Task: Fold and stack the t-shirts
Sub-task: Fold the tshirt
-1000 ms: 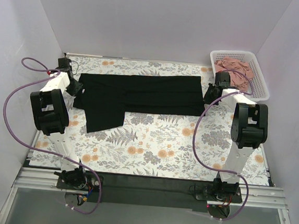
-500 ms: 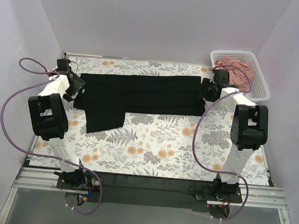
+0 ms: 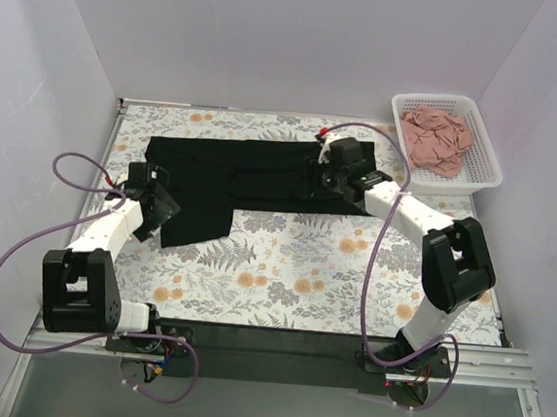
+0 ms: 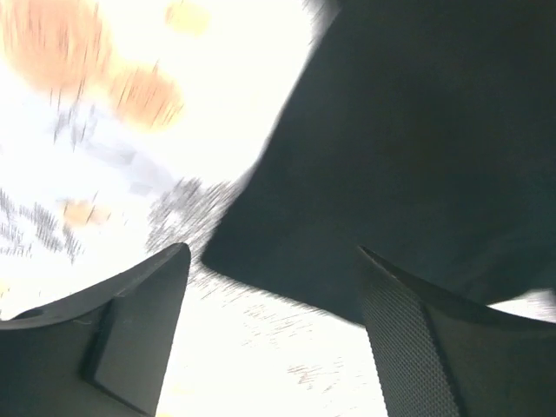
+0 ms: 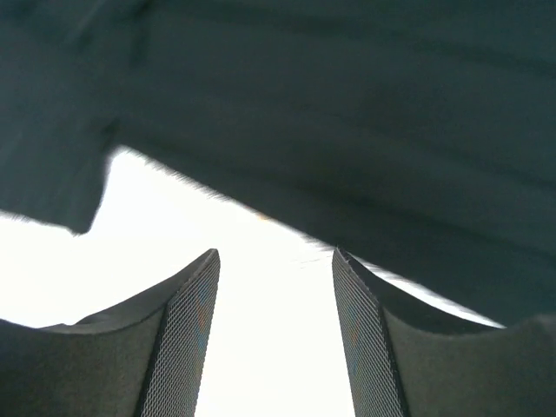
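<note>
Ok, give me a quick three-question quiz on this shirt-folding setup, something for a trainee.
1. True or false: the pink t-shirt lies spread out flat.
2. Which gripper hovers by the lower-left flap of the black t-shirt? A) left gripper B) right gripper C) neither
3. Fill in: both grippers' jaws stand ____, with no cloth between them.
Key: 1 false, it sits bunched in the white basket. 2 A. 3 open.
</note>
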Motion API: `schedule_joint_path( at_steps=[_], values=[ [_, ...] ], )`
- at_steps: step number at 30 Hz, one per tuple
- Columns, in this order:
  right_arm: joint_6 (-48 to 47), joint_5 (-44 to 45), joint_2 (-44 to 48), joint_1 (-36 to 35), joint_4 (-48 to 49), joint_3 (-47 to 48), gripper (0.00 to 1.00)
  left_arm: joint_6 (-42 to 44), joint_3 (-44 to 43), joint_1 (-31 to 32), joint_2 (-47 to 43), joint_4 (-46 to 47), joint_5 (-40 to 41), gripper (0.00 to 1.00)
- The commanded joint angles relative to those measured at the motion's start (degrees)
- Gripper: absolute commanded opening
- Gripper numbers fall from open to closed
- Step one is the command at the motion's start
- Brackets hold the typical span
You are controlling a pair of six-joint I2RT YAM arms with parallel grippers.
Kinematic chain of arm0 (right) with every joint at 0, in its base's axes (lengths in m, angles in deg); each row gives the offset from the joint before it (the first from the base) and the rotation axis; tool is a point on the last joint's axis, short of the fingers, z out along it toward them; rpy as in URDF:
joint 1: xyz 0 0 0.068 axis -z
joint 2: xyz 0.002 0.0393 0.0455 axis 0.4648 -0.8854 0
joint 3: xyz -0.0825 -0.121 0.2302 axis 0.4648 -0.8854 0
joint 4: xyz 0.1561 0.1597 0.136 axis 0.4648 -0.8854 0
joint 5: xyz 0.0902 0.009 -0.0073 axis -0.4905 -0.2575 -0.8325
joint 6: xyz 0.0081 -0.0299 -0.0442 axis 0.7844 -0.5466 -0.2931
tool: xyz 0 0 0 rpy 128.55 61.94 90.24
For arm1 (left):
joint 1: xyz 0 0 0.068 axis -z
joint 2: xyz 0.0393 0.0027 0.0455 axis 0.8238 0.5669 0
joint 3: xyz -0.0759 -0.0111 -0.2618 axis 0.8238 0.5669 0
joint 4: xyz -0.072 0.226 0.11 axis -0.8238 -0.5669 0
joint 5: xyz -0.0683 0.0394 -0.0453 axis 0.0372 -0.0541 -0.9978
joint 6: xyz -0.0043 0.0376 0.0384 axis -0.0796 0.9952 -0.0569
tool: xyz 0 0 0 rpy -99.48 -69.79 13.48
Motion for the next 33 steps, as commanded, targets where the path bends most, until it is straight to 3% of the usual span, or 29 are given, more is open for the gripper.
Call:
schedule_joint_path(
  at_steps=[1, 6, 14, 19, 25, 33],
  values=[
    [3.34, -5.31, -2.28, -4.97, 5.16, -1.06, 0.6, -0.38, 4.04, 0.65, -2.24, -0.1, -0.15, 0.73],
    [7.74, -11.02, -10.95, -13.12, 11.12, 1.82, 0.56, -0.12, 6.59, 1.0, 0.12, 0.68, -1.82, 0.62],
    [11.53, -13.31, -19.86, -17.9, 15.19, 6.58, 0.56, 0.06, 8.08, 1.18, 2.86, 1.83, -4.02, 0.61],
    [13.46, -13.49, -25.4, -19.92, 15.19, 10.53, 0.56, 0.14, 7.91, 1.44, 4.44, 2.18, -4.72, 0.54],
    [15.3, -11.56, -28.21, -20.89, 14.84, 11.5, 0.53, 0.41, 7.91, 1.53, 5.23, 2.71, -5.69, 0.39],
    [15.31, -7.69, -31.91, -22.73, 7.39, 15.63, 0.37, 0.67, 7.65, 1.53, 5.5, 3.41, -6.92, 0.13]
  ],
)
